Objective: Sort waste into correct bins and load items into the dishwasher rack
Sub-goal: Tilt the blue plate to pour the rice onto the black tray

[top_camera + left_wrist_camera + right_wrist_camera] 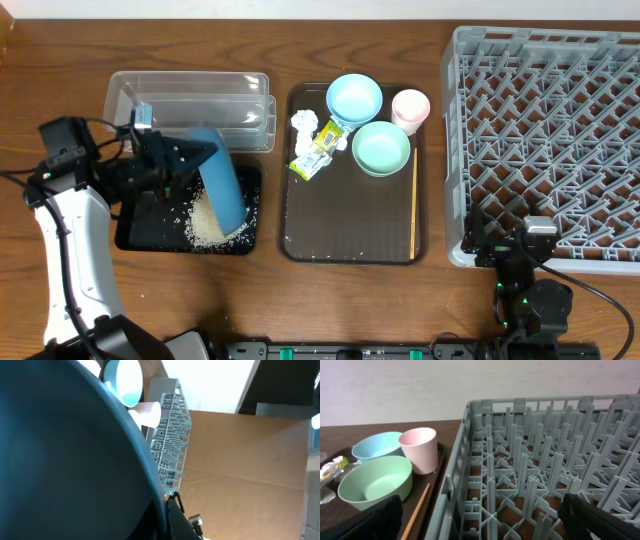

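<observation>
While the left hand [172,158] apparently grips the tilted blue plate [222,190], the right hand [512,240] stands wide open, empty

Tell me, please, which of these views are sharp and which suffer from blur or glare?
Overhead: sharp and evenly lit, with mild glare on the clear tub. Left wrist: the blue plate looms close and blurred, the wall behind blown out. Right wrist: dishwasher rack crisp.
</observation>
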Robot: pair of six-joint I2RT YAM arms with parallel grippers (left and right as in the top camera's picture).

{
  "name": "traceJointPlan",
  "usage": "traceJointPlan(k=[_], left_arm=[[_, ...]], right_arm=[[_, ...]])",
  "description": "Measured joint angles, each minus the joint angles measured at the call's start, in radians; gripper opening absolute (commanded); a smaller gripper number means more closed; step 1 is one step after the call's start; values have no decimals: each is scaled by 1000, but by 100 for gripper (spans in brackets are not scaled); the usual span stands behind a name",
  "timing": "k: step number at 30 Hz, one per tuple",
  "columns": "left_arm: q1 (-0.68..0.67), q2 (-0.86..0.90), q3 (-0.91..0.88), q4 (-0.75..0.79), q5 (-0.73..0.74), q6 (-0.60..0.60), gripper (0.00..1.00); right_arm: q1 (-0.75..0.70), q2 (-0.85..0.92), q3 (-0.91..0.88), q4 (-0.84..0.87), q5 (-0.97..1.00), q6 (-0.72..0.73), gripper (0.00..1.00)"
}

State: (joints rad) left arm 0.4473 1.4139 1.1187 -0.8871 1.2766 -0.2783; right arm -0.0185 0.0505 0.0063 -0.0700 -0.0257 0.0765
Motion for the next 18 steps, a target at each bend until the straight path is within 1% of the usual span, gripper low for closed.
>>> traceJointPlan(k=[8, 13, 16, 18], left_arm=[[46, 0, 0, 6, 3, 84, 6], [49, 0, 0, -25, 16, 124, 6], [51, 0, 0, -95, 34, 152, 6], [51, 0, 0, -142, 68, 193, 6]], right_arm=[[0, 0, 0, 0, 0, 0, 99], [0, 0, 0, 0, 0, 0, 99], [0, 0, 0, 0, 0, 0, 99], [0, 0, 0, 0, 0, 0, 99]])
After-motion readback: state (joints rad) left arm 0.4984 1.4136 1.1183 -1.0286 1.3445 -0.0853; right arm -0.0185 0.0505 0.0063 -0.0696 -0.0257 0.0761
